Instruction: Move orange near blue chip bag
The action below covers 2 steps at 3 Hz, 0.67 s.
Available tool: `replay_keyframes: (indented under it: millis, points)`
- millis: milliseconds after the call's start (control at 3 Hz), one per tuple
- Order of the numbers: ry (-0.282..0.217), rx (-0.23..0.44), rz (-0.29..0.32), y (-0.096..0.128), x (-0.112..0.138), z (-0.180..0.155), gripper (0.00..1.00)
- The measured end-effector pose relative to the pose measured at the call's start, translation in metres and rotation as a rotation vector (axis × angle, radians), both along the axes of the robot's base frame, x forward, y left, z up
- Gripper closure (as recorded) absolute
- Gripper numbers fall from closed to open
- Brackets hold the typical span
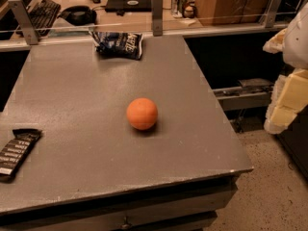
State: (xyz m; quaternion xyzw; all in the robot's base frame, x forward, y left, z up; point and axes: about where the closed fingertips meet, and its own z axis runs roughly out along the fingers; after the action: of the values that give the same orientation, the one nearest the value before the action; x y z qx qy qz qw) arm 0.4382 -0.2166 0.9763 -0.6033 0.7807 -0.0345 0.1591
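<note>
Orange (142,113) loose at centre of grey table (67,109), well apart from blue chip bag (118,44) at far edge: not yet grasped. Gripper (287,97), probably pale bulk at right, off table; fingers apart.

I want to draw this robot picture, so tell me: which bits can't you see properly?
All in the camera view:
- The gripper, beside the table at the right: partly cut off by the picture's right edge.
- The blue chip bag: its white lettering is too blurred to read.
- The brown bar wrapper: its writing is too small to read.
- The orange: its back and underside are hidden by its own round body.
</note>
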Motion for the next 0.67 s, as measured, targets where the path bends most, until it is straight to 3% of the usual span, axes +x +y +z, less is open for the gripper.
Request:
replay_keyframes:
  millis: [333, 667]
  points:
    - [-0.010, 0.008, 0.008, 0.004, 0.001, 0.001, 0.00]
    - [-0.019, 0.103, 0.049, 0.033, 0.010, -0.012, 0.00]
